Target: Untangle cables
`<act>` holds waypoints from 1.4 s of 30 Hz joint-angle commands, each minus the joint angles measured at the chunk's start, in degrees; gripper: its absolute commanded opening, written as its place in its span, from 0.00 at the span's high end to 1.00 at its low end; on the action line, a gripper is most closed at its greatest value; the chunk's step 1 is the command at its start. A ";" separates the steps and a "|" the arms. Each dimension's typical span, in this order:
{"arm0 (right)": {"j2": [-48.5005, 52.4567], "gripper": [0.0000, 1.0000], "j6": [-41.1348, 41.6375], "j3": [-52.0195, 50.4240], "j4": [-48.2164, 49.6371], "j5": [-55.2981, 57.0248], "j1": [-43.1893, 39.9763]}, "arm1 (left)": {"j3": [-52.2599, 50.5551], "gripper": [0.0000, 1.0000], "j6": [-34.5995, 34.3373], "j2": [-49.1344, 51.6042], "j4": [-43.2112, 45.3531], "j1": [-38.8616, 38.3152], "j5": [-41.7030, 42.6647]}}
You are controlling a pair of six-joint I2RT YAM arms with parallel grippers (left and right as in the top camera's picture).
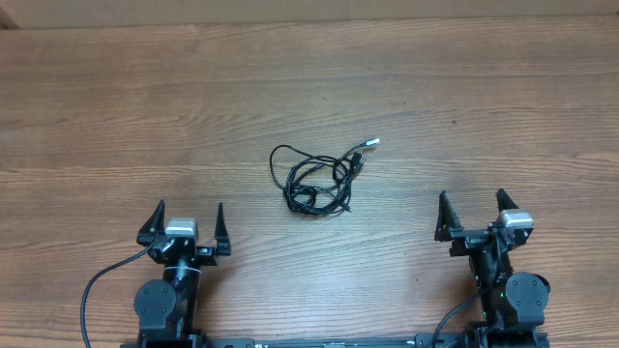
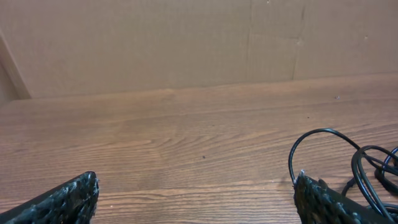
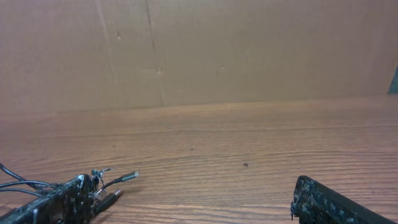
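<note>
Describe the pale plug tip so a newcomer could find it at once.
Start at the wooden table; near its middle lies a tangle of thin black cables. From its upper right edge in the overhead view one end pokes out, capped by the plug tip, the only pale, silvery spot among black cords.

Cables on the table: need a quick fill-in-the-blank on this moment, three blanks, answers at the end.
1. The left gripper and the right gripper both stand ____.
2. The cables lie in one tangled heap, held by ____ gripper.
3. The silvery plug tip sticks out on the side of the heap nearer the robot's ____ arm.
Missing words: open; neither; right.
</note>
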 commanded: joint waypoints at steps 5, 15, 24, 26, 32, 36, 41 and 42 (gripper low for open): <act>-0.52 0.00 -0.46 -0.61 0.28 -0.26 -0.26 | -0.22 0.00 -0.94 -0.50 -0.02 0.68 0.26; -0.52 0.00 -0.46 -0.61 0.28 -0.26 -0.26 | -0.22 0.00 -0.96 -0.50 -0.02 0.68 0.26; -0.52 0.00 -0.46 -0.61 0.31 -0.26 -0.26 | -0.20 0.00 -1.36 -0.50 0.04 0.66 0.72; -0.52 0.00 -0.46 -0.61 0.28 -0.26 -0.26 | -0.20 0.01 -1.68 -0.50 0.04 0.66 0.83; -0.52 0.00 -0.46 -0.61 0.28 -0.26 -0.26 | -0.20 0.00 -1.68 -0.50 0.15 0.61 1.73; -0.52 0.00 -0.46 -0.61 0.28 -0.26 -0.26 | 0.37 0.00 -1.66 -0.50 -0.39 0.61 2.67; -0.52 0.00 -0.46 -0.63 0.28 -0.26 -0.26 | 1.84 0.00 -1.66 -0.50 -3.08 0.61 2.64; -0.52 0.00 -0.46 -0.61 0.31 -0.26 -0.26 | 2.34 0.00 -1.66 -0.50 -3.87 0.61 2.67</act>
